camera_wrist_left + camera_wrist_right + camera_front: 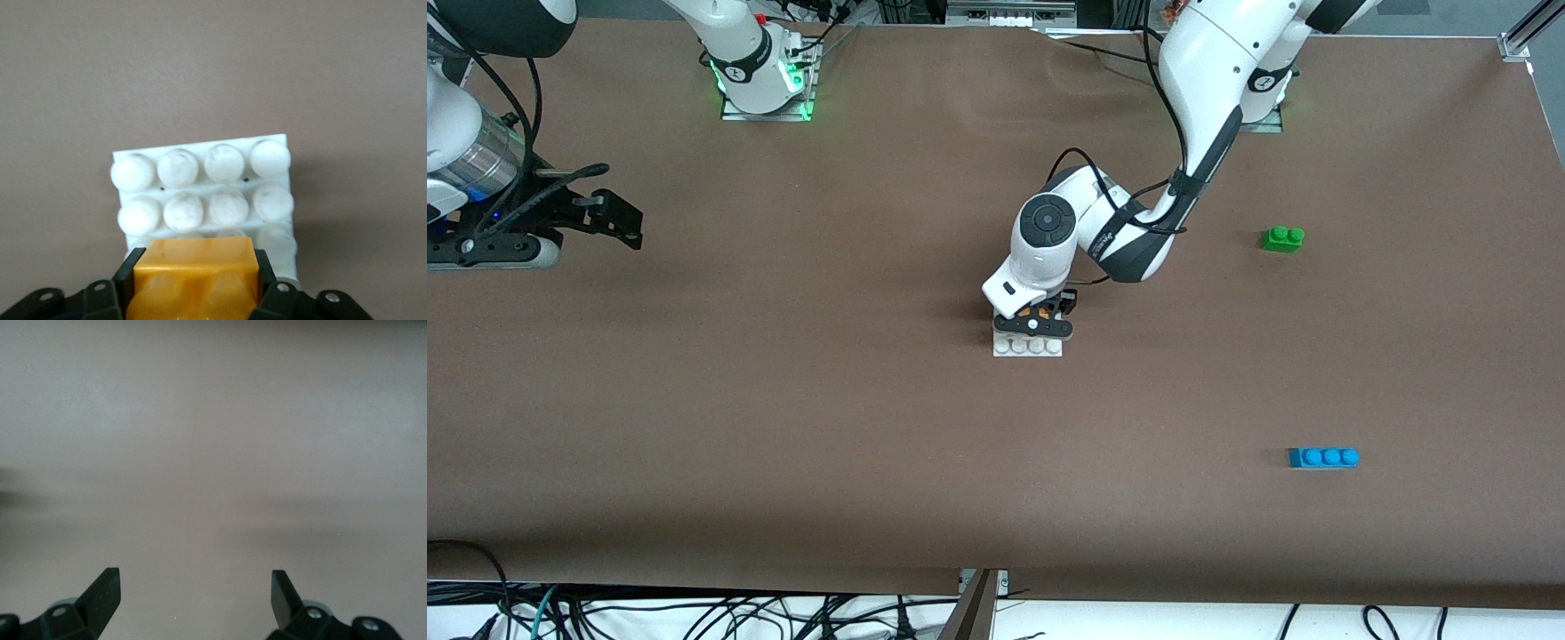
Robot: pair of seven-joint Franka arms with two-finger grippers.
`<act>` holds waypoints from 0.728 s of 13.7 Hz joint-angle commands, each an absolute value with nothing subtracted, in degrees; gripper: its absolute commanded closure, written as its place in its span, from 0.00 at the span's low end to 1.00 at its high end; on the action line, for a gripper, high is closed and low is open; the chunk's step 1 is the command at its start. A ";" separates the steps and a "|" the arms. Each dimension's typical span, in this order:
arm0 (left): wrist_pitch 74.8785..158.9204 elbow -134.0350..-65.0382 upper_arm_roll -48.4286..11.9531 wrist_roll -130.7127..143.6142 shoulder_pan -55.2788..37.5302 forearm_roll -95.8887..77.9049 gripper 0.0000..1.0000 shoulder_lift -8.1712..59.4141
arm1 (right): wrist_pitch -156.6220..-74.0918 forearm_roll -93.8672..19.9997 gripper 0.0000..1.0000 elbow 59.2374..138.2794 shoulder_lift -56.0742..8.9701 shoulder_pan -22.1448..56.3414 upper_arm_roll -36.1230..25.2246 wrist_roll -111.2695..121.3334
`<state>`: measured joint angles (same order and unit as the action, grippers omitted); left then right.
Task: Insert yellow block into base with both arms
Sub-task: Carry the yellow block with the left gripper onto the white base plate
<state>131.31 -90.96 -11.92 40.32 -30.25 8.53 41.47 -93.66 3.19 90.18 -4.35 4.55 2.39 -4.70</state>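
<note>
Base: the white studded plate (1028, 348) lies mid-table.
My left gripper (195, 283): down over the base, fingers clenched on the yellow block (193, 273), which is still above its studs.
My right gripper (195, 593): waiting, jaws released, over bare table at the right arm's end.

orange-yellow block (193, 270), white studded base (207, 180) (4x4 grid), brown table (783, 400)
</note>
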 commanded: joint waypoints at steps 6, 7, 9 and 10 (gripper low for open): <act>130.87 -88.77 -11.25 42.63 -32.17 10.55 0.74 44.47 | -93.51 3.43 0.00 89.82 -4.39 3.95 2.90 -5.36; 130.87 -88.68 -11.25 43.06 -32.52 10.55 0.74 44.47 | -93.52 3.34 0.00 89.82 -4.39 3.96 2.90 -5.36; 130.96 -88.68 -11.25 43.24 -32.61 10.46 0.74 44.47 | -93.51 3.34 0.00 89.82 -4.39 3.96 2.90 -5.36; 130.96 -88.68 -11.25 43.24 -32.61 10.55 0.74 44.47 | -93.52 3.34 0.00 89.82 -4.39 3.96 2.90 -5.36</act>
<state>131.42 -90.40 -11.66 41.69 -31.59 8.87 42.84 -93.66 3.19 90.18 -4.51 4.53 2.38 -4.71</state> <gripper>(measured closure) 0.317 0.000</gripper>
